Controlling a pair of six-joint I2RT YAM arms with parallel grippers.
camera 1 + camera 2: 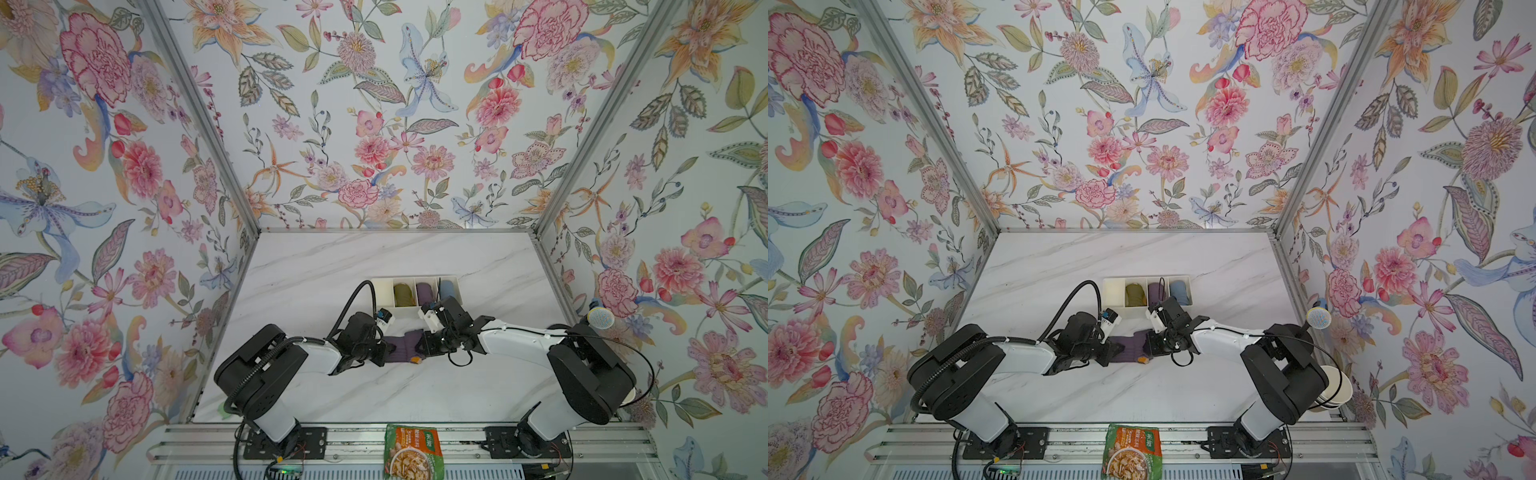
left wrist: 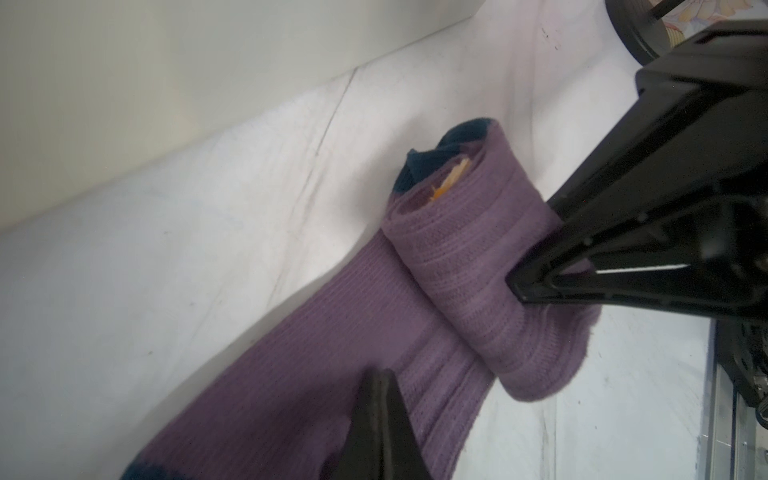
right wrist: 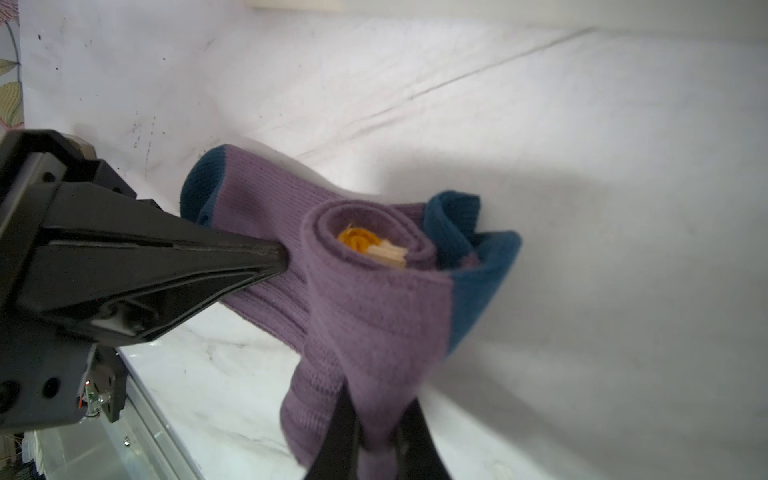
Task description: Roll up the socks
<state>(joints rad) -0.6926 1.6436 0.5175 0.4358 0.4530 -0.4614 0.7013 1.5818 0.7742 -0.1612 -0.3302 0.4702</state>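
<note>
Both top views: high overhead, facing down onto table (image 1: 332, 266). Wrist views: close, facing socks (image 2: 457, 266), shared.

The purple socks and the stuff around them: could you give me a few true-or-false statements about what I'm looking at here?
1. The purple socks are partly rolled, with a flat stretch left. True.
2. The right fingers are open, clear of the socks. False: they are shut on the rolled part.
3. The left fingers are spread wide. False: they are shut, their tips at the flat stretch.
4. The tray holds three sock bundles and one empty slot. True.
5. The food packet lies on the marble table beside the socks. False: it lies on the metal rail at the front edge.
</note>
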